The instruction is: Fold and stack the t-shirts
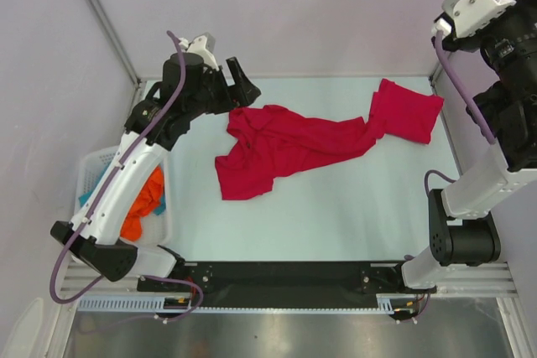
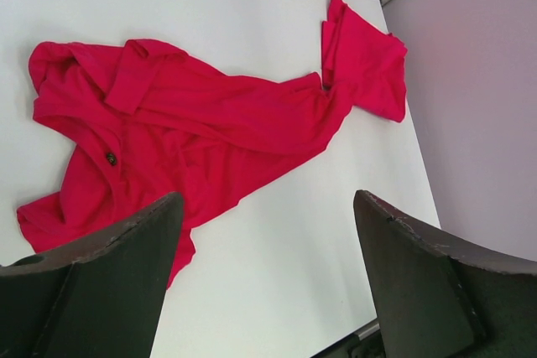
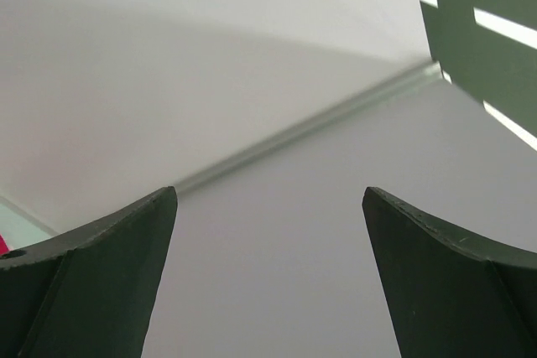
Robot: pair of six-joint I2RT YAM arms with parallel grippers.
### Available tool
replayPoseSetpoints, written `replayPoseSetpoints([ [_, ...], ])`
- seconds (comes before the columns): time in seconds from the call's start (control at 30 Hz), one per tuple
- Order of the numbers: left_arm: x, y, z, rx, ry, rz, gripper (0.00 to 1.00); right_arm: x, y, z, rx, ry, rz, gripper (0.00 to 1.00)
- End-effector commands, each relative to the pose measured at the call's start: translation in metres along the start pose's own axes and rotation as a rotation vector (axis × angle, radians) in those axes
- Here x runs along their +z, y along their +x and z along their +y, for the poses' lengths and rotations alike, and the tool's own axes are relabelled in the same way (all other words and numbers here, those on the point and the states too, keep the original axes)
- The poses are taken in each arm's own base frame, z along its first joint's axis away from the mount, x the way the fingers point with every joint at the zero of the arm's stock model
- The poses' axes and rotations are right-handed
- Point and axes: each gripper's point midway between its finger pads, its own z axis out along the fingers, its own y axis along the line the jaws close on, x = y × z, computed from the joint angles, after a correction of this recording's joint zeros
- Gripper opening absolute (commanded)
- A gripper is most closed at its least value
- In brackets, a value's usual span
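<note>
A crimson t-shirt [image 1: 285, 144] lies crumpled and stretched across the middle of the table, its far end [image 1: 407, 111] reaching the right back corner. Whether it is one garment or two, I cannot tell. In the left wrist view the same red cloth [image 2: 210, 123] spreads below and ahead of my fingers. My left gripper [image 1: 237, 83] hovers above the shirt's left back edge, open and holding nothing [image 2: 268, 194]. My right gripper [image 3: 268, 194] is raised at the far right, open and empty, facing the enclosure wall.
A white basket [image 1: 92, 165] with orange cloth [image 1: 143, 203] and a bit of teal cloth stands off the table's left edge, under the left arm. The right arm [image 1: 495, 165] rises along the right edge. Pale walls close in three sides.
</note>
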Motion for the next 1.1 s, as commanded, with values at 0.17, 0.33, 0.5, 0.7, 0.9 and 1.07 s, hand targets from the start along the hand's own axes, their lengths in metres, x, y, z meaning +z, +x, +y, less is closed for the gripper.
replayPoseSetpoints([
  [0.17, -0.011, -0.013, -0.008, -0.009, 0.007, -0.056, 0.88, -0.015, -0.069, 0.142, 0.893, -0.639, -0.160, 1.00],
  [0.33, -0.012, -0.011, -0.004, -0.010, -0.008, -0.056, 0.88, -0.025, -0.097, 0.161, 0.920, -0.842, -0.313, 1.00],
  [0.5, -0.008, -0.008, -0.003, -0.008, -0.011, -0.046, 0.88, -0.035, -0.112, 0.172, 0.954, -0.985, -0.408, 1.00],
  [0.7, -0.004, -0.004, 0.001, -0.005, -0.022, -0.035, 0.88, -0.051, -0.128, 0.191, 1.028, -1.263, -0.595, 1.00],
  [0.9, 0.003, -0.001, 0.000, -0.005, -0.015, -0.021, 0.88, -0.056, -0.130, 0.200, 1.078, -1.437, -0.738, 1.00],
  [1.07, 0.024, 0.008, -0.025, -0.011, 0.071, 0.008, 0.88, -0.069, -0.133, 0.194, 1.087, -1.515, -0.832, 1.00],
])
